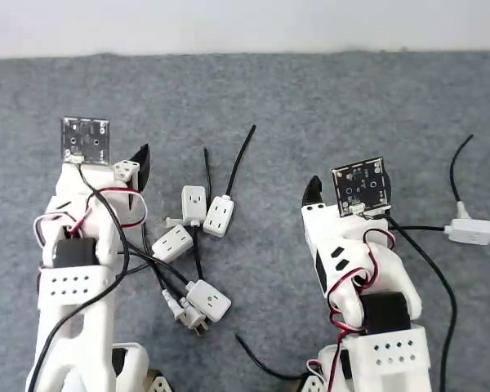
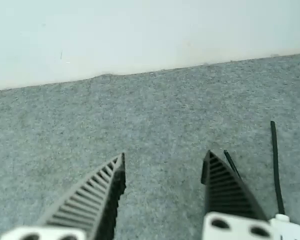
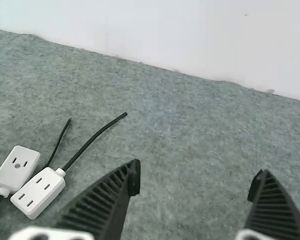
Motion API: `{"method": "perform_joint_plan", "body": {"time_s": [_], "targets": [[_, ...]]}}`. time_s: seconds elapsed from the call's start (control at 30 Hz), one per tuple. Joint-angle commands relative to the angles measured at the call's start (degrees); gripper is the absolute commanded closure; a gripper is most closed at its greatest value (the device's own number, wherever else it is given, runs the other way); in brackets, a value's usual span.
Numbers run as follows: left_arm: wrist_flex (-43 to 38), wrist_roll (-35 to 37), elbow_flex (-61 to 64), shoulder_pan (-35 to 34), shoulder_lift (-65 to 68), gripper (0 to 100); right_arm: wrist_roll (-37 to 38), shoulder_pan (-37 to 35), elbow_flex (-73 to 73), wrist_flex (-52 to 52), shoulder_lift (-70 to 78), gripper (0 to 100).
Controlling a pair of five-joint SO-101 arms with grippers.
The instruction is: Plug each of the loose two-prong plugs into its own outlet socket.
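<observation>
From above, a grey felt table cover (image 1: pixel 310 98) carries both arms. The left gripper (image 1: pixel 135 168) lies near a cluster of white plastic outlet sockets (image 1: pixel 204 211) on black cords (image 1: pixel 238 162). Two sockets lie side by side at the far end, a third (image 1: pixel 173 242) nearer and a fourth (image 1: pixel 209 300) nearest the arm bases. What looks like a small metal-pronged plug (image 1: pixel 193 318) touches the fourth. The right gripper (image 1: pixel 317 193) lies to the right of the cluster. A lone white connector (image 1: pixel 471 233) on its own black cord lies well apart, on the right arm's outer side.

The left wrist camera shows that claw's ribbed black fingers (image 2: pixel 97 197) spread apart over bare cover, holding nothing. A white corded end (image 2: pixel 290 227) lies just beside one finger.

The right wrist camera shows its fingers (image 3: pixel 102 205) likewise spread wide and empty. Two of the sockets (image 3: pixel 38 191) lie near one fingertip, apart from it.
</observation>
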Motion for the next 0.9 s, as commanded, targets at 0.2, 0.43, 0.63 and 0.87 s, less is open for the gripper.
{"method": "perform_joint_plan", "body": {"time_s": [0.2,0.43,0.63,0.87], "targets": [[-1.6,0.6,0.3,0.3,-4.2,76,0.7,0.0,-3.4,-1.1,0.6,65.6],[-1.6,0.6,0.3,0.3,-4.2,76,0.7,0.0,-3.4,-1.1,0.6,65.7],[-1.7,0.6,0.3,0.3,-4.2,76,0.7,0.0,-3.4,-1.1,0.7,65.7],[-5.2,0.4,2.3,-0.1,-4.1,76,0.7,-0.1,-3.5,-1.2,2.2,65.7]]}}
